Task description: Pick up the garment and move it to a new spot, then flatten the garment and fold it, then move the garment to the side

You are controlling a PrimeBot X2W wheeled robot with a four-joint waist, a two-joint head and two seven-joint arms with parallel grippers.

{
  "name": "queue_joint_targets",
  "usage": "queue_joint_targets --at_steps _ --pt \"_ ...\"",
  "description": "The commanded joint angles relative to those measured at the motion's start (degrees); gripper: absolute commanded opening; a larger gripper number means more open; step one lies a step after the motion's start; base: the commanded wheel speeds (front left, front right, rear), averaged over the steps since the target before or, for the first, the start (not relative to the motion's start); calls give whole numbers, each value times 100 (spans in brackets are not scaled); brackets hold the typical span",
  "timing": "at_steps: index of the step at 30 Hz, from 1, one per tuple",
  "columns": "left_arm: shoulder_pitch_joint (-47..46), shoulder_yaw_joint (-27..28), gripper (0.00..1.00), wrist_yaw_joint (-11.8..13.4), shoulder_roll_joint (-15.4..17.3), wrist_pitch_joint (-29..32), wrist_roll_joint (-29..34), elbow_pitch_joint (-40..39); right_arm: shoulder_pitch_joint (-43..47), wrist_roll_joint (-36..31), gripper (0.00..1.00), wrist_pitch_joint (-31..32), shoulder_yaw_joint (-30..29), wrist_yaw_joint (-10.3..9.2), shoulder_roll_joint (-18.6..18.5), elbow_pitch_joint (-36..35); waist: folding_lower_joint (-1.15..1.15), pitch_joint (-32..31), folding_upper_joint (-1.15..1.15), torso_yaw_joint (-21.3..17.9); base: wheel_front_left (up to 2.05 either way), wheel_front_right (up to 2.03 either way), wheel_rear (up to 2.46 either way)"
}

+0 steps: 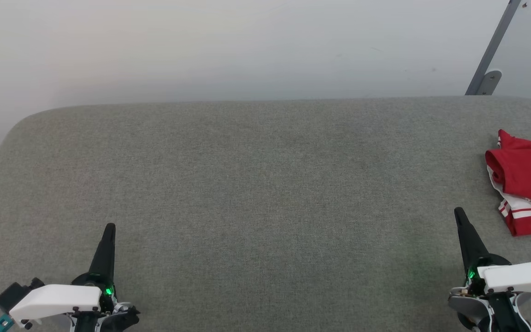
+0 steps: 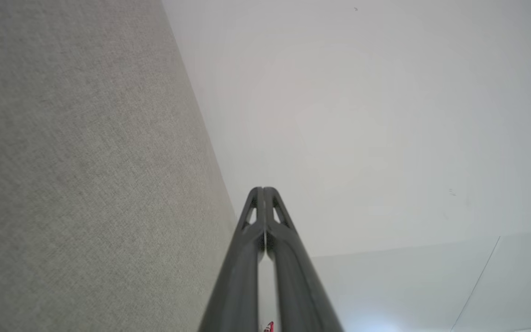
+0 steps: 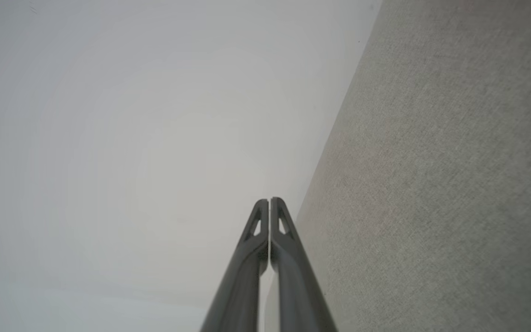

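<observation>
- We see the table spread across the head view, with the wall behind its far edge.
- The garment lies folded on the table at its right side, running out of the frame.
- Our left gripper is over the table's near left, well apart from the garment.
- Our right gripper is over the near right, near the garment, before it and to its left, apart from it.
- A strut rises tilted before the wall, behind the table's far right corner.
- In the left wrist view, the table lies left of the fingers and the wall right; in the right wrist view, it's the reverse.
</observation>
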Motion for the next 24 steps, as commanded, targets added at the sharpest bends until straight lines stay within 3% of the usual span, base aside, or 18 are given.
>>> queue_joint_targets --at_steps 1,24 --pt "-141 18 0 -26 -1 40 -158 -6 -90 150 0 51 -23 0 23 1 0 0 0 -2 0 0 0" --pt "-306 27 0 -32 -87 282 -881 66 -193 983 0 289 -31 0 74 21 0 5 0 -22 0 0 0"
